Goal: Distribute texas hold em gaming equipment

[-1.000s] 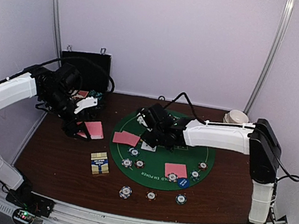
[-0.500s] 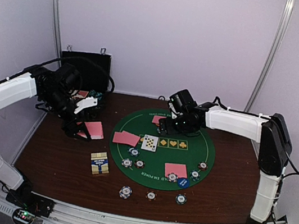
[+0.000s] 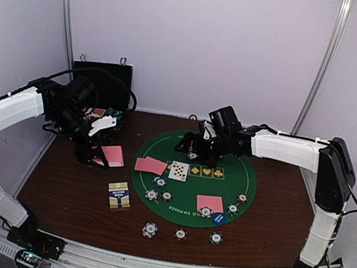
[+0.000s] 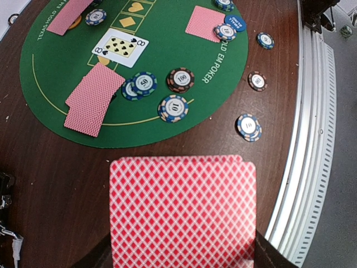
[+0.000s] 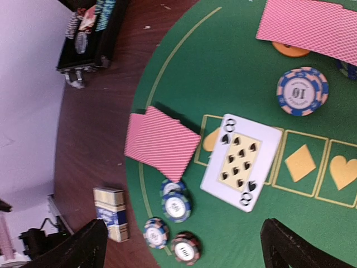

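Our right gripper is wide open over the far side of the round green mat. Now we can see a face-up white spade card there. Our left gripper has not moved, still pinching pink-backed cards over the brown worktop.

My top camera sees the whole dark brown wooden table from high behind; both wrist cameras look down closer, sharing the round green felt mat.
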Controlling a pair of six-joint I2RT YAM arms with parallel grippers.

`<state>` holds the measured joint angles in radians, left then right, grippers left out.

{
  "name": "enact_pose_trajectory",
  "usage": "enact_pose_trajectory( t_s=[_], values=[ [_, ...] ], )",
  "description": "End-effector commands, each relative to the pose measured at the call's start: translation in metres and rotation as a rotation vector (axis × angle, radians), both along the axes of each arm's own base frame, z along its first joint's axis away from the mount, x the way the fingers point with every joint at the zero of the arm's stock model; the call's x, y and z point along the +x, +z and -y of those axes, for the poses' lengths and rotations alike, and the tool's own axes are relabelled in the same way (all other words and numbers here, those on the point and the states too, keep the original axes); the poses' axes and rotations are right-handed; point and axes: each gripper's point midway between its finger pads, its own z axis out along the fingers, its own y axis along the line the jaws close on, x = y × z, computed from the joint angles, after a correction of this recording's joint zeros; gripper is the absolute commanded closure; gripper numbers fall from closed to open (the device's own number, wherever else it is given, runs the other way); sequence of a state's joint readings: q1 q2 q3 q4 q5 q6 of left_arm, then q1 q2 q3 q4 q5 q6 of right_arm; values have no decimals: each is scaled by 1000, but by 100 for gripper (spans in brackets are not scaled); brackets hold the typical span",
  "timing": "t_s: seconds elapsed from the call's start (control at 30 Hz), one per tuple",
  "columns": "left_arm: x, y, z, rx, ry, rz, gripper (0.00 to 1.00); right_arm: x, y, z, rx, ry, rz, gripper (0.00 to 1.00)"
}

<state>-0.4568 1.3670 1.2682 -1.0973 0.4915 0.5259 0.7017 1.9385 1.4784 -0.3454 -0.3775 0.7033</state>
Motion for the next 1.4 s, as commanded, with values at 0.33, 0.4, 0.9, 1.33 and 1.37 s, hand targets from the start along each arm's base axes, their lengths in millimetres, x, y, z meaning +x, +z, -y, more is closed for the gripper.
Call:
enact_pose_trajectory(
  t_s=[0.33, 0.4, 0.9, 1.33, 1.37],
  values=[
    [8, 19, 8, -58, -17, 44, 100, -99, 98, -112, 494, 256, -239, 0],
    [8, 19, 8, -58, -17, 44, 100, -106, 102, -124, 533, 282, -250, 1],
    [7, 19, 8, -61, -21, 44, 100, -131, 103, -182, 635, 366, -318, 1],
    [6, 21, 8, -68, -23, 48, 100, -128, 95, -209, 677, 371, -369, 1],
    [6, 22, 8, -68, -23, 48, 100, -128, 93, -210, 675, 369, -372, 1]
  ],
)
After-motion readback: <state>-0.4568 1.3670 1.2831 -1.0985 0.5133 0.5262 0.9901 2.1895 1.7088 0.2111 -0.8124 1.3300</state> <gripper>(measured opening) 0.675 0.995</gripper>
